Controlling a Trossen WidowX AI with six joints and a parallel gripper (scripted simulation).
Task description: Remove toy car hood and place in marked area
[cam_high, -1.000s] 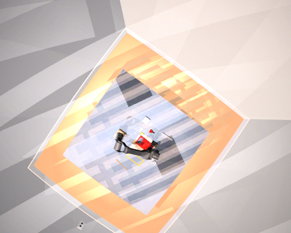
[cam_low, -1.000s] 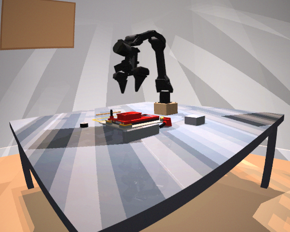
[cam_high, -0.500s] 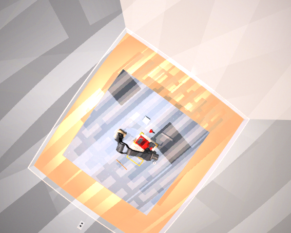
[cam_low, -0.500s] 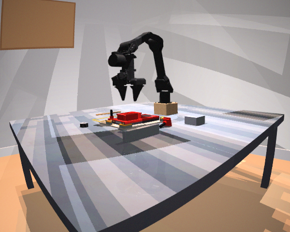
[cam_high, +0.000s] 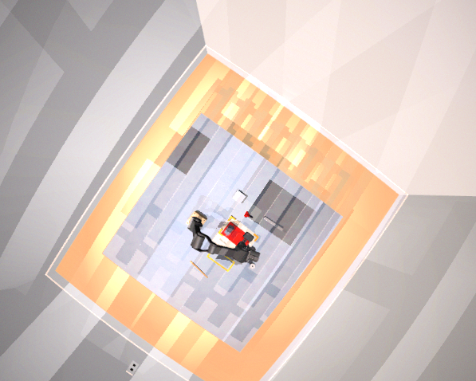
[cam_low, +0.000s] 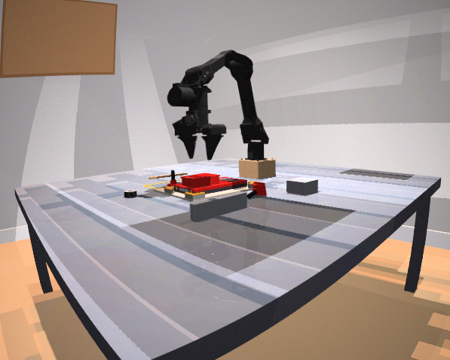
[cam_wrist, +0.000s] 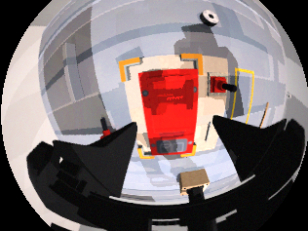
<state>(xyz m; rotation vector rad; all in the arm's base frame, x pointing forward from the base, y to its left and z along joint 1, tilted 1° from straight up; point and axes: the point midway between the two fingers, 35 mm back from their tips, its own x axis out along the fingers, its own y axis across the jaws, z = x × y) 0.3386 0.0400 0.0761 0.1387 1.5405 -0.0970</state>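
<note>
The red toy car sits on a cream board between orange corner brackets. Its hood, the raised red block, is on the end of the car away from the arm's base. My gripper is open and empty, pointing down above the car and touching nothing. The fingertips are hidden by the arm in the top view. The marked area, a yellow outline, lies on the table beside the board, partly hidden by the arm in the top view.
A red part with a black handle stands beside the car. Another red part lies near the board. A long grey block, a grey box, a small wheel and a thin brown stick lie around.
</note>
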